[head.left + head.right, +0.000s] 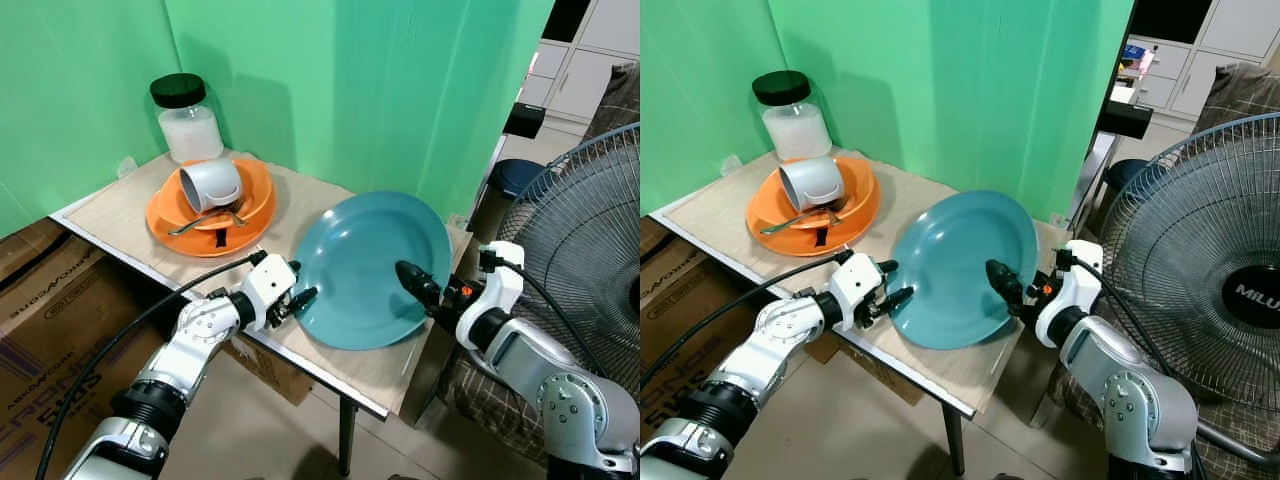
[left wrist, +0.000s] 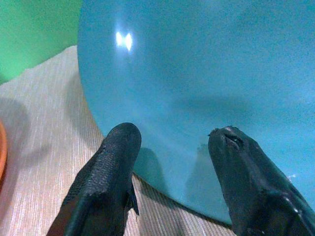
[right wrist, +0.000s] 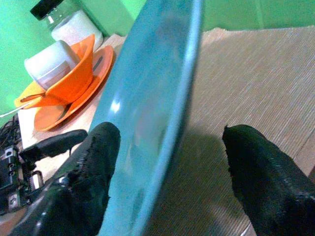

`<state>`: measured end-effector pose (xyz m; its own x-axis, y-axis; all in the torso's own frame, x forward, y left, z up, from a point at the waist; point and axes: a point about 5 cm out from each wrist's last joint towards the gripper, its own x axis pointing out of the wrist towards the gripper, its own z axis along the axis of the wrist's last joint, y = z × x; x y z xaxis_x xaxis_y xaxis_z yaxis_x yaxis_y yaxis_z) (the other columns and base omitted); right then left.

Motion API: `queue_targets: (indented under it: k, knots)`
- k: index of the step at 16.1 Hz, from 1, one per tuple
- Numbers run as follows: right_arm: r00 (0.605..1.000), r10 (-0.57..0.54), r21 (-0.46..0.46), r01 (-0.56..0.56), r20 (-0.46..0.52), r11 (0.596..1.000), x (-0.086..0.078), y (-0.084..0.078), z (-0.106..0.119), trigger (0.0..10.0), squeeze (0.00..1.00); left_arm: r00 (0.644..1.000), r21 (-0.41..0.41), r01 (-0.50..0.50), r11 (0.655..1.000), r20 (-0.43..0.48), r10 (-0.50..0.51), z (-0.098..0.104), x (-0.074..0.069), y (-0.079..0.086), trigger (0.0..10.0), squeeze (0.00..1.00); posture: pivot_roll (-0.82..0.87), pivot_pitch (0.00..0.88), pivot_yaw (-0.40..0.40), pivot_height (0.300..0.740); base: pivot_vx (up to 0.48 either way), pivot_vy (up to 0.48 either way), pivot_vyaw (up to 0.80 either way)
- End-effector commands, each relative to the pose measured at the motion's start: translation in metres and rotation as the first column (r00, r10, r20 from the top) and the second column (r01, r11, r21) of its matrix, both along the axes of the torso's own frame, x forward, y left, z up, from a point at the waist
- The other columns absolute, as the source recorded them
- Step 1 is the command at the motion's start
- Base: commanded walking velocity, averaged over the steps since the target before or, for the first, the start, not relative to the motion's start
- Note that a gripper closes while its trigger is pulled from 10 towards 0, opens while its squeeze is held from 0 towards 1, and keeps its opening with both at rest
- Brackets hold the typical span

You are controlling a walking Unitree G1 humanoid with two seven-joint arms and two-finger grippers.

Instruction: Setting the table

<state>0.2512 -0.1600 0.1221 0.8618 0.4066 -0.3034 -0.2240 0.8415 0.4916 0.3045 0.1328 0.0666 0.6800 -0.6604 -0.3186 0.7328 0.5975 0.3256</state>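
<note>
The teal plate [image 1: 372,268] is tilted steeply on the table [image 1: 120,215], its lower rim resting near the front edge and its far rim raised. A slide off that edge is judged the main risk: the plate is propped rather than lying flat, and a small push from either side could send the lower rim over the edge. A second risk is judged to be a loss of hold, since neither gripper is seen clamped on the rim.

The right gripper [image 1: 418,283] is set at the plate's right rim. In the right wrist view its fingers [image 3: 88,172] are spread, one on the concave face and the other behind the plate, so that the rim passes between them; whether the pads touch cannot be told. The left gripper [image 1: 298,294] is placed at the plate's lower left rim, its fingers [image 2: 110,162] parted and lying over or just under the edge, with nothing pinched.

Well apart, at the back left, an orange dish [image 1: 255,205] is seen holding a tipped grey cup [image 1: 210,183] and a spoon [image 1: 205,224], with a jar [image 1: 188,122] behind.
</note>
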Motion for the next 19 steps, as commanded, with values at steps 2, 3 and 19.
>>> queue_targets:
  k: [2, 3, 19]
  knots:
    - [1.000, 0.000, -0.009, 0.000, -0.011, 1.000, -0.001, -0.001, 0.001, 0.0, 0.00, 0.999, 0.073, -0.003, 0.997, -0.046, 0.006, -0.013, -0.004, 0.006, 10.0, 0.00, -0.02, 0.000, 0.031, 0.740, 0.000, 0.000, 0.00]
    - [1.000, -0.004, -0.007, 0.004, -0.015, 1.000, -0.001, -0.001, 0.001, 0.0, 0.00, 0.999, 0.078, 0.000, 0.997, -0.040, 0.003, -0.013, -0.004, 0.005, 10.0, 0.00, -0.02, 0.000, 0.032, 0.740, 0.000, 0.000, 0.00]
    - [0.998, -0.060, -0.022, 0.059, -0.003, 0.998, 0.002, -0.008, 0.002, 0.0, 0.00, 0.995, 0.043, -0.069, 0.997, 0.072, 0.066, 0.000, 0.004, 0.010, 10.0, 1.00, -0.02, 0.000, 0.040, 0.740, 0.000, 0.000, 0.00]
